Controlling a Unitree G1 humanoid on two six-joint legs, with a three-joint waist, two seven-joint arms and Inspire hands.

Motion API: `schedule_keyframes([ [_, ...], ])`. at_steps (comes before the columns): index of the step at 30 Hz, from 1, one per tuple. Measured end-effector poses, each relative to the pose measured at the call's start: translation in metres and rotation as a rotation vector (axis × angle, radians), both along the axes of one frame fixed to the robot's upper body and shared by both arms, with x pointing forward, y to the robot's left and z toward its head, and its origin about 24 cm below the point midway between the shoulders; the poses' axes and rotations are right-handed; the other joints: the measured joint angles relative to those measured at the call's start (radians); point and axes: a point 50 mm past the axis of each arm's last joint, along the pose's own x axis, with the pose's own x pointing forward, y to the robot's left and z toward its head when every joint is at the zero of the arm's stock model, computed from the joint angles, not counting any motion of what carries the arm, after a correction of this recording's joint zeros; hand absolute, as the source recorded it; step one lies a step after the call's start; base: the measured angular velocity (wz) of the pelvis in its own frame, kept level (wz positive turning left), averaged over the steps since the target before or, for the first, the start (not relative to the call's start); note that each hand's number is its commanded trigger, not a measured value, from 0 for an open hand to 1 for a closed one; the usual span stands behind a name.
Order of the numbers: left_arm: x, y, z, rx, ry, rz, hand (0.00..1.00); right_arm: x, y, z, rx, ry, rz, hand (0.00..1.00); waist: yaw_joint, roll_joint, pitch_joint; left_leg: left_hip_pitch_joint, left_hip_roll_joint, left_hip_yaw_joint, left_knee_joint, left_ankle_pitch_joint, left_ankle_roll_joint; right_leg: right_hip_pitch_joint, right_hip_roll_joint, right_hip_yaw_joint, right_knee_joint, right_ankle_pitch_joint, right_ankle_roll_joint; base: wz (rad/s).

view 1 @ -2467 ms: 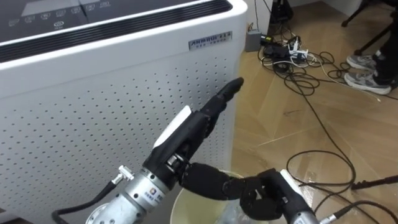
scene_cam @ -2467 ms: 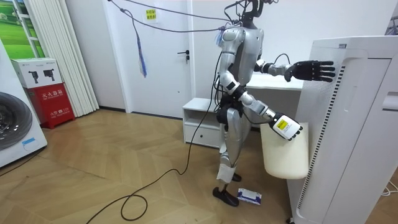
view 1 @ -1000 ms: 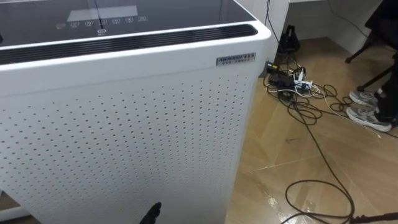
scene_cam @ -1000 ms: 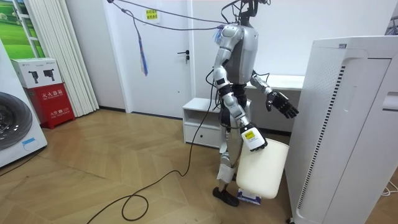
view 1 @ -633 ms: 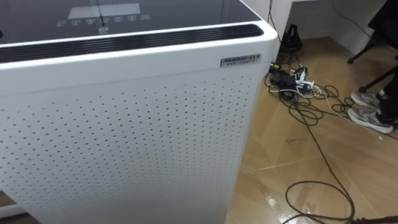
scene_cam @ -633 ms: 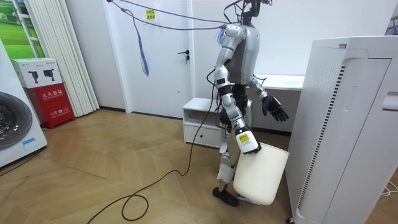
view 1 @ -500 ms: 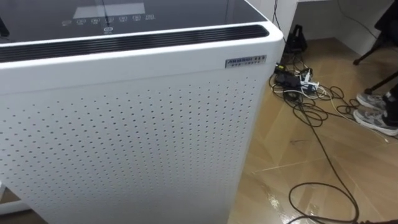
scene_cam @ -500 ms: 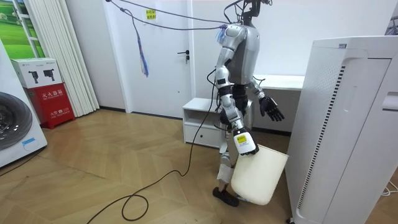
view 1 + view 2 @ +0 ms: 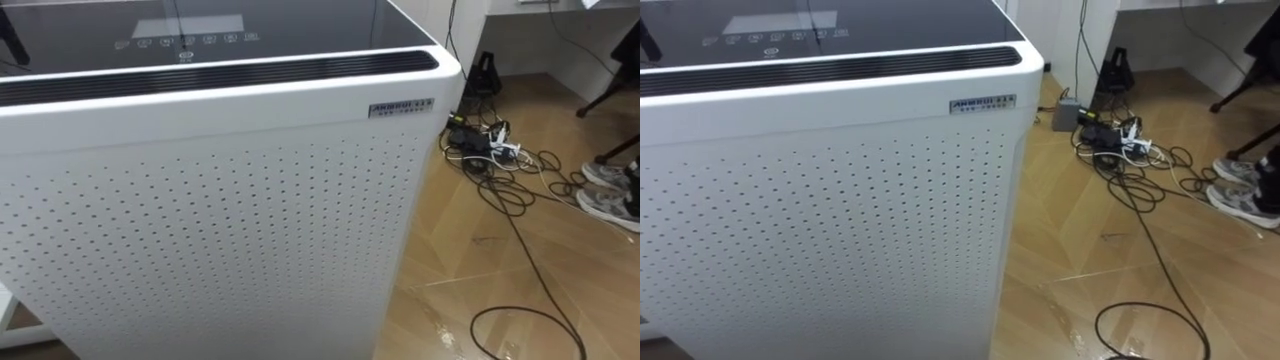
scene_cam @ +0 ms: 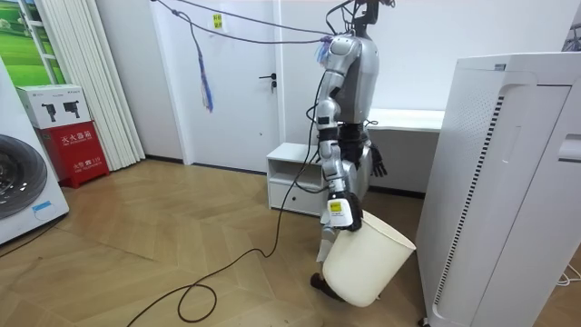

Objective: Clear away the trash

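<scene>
Purifier (image 9: pixel 230 200), big white box, takes up the near left of the eye views: black top panel, slotted vent along its front edge, perforated face, right corner running down to the floor (image 9: pixel 540 260). Wood floor is free to the right of that corner. Further off lie tangled cables (image 9: pixel 500 165). Person's shoes (image 9: pixel 612 192) sit at the far right edge, cut off.

In the room view the robot stands upright facing the purifier. Bin (image 10: pixel 368 259) hangs low and tilted between its legs and the purifier's front, close to both, with its mouth toward the purifier. Right hand (image 10: pixel 339 214) is down at the bin's rim and clamped on it. Left hand (image 10: pixel 376 162) hangs at hip height behind the body, fingers loose and pointing down, holding nothing.

Wide bare floor on the room view's left as far as the washer (image 10: pixel 20 191). Behind the robot are a low white cabinet (image 10: pixel 292 173), a desk (image 10: pixel 408 119) and a door (image 10: pixel 245 82).

Bin's inside can't be made out. Its base hides the floor at the robot's feet.
</scene>
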Motion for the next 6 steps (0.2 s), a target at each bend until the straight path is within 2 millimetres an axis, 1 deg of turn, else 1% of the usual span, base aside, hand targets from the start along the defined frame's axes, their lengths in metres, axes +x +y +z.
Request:
schedule_keyframes([
  [2, -0.012, 0.001, -0.003, -0.006, 0.059, 0.042, 0.0, -0.005, 0.002, -0.002, 0.013, 0.01, -0.042, 1.0, -0.002, -0.001, -0.0002, 0.001, 0.0, -0.006, 0.0, 0.0, 0.0, 0.009, 0.0, -0.003, -0.006, 0.0, 0.0, 0.08],
  [5, -0.026, -0.001, -0.007, -0.022, 0.146, 0.067, 0.0, -0.011, 0.002, -0.004, 0.022, 0.028, -0.085, 1.0, -0.002, -0.002, -0.0002, 0.001, 0.0, -0.003, 0.0, -0.001, 0.0, 0.013, -0.001, -0.005, -0.01, 0.0, 0.0, 0.01],
  [6, -0.028, -0.002, -0.008, -0.026, 0.16, 0.073, 0.0, -0.012, 0.002, -0.004, 0.023, 0.029, -0.098, 1.0, -0.003, -0.002, -0.0002, 0.002, 0.0, -0.004, 0.0, -0.001, 0.001, 0.014, -0.001, -0.005, -0.011, 0.0, 0.0, 0.0],
])
